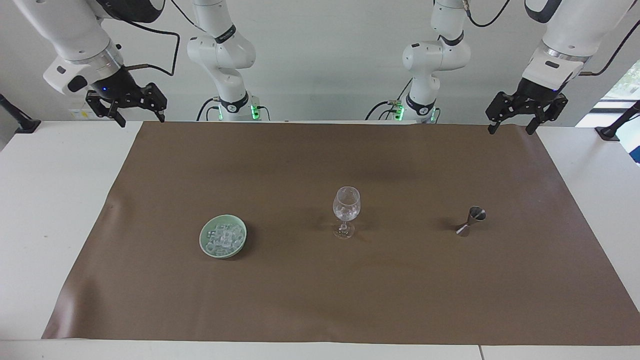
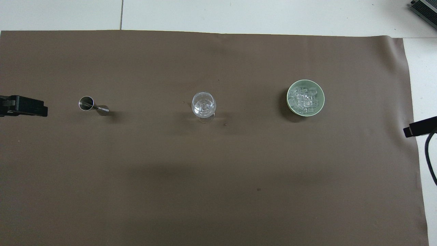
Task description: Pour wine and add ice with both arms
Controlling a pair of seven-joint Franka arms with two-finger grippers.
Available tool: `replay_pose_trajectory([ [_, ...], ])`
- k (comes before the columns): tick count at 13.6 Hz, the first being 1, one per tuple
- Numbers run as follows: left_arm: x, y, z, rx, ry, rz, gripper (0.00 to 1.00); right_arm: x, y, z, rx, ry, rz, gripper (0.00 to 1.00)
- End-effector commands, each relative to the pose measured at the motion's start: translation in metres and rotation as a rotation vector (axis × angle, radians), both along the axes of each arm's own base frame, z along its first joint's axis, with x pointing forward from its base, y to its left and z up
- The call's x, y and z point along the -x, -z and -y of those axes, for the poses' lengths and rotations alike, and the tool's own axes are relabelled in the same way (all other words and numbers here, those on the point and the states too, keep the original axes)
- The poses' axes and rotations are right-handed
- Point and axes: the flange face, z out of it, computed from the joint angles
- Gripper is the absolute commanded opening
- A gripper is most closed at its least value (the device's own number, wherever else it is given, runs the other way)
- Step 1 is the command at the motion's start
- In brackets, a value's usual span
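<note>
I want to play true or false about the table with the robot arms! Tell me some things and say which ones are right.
1. The ice sits in a green dish. True.
2. The wine glass is lying on its side. False: it stands upright on the brown mat.
3. The wine glass stands between the green dish and the small metal measuring cup. True.
4. The right hand is holding the green dish. False: it is open and empty, up over the table edge at the robots' end.
5. The left hand is pouring from the measuring cup. False: it is open and empty, up over the mat's corner by the robots.
</note>
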Motion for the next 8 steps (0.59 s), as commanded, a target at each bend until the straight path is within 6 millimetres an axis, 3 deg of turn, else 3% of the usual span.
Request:
replay_pose_trajectory([
  [1, 0.002, -0.012, 0.0, -0.002, 0.019, -0.042, 1.0, -0.002, -0.004, -0.005, 0.035, 0.063, 0.023, 1.0],
  [7, -0.004, -0.017, -0.001, 0.007, 0.063, 0.016, 1.0, -0.014, -0.009, 0.001, 0.04, 0.106, 0.116, 1.0],
  [8, 0.0, -0.008, 0.001, 0.003, 0.063, 0.049, 1.0, -0.015, -0.01, 0.0, 0.035, 0.103, 0.123, 1.0],
])
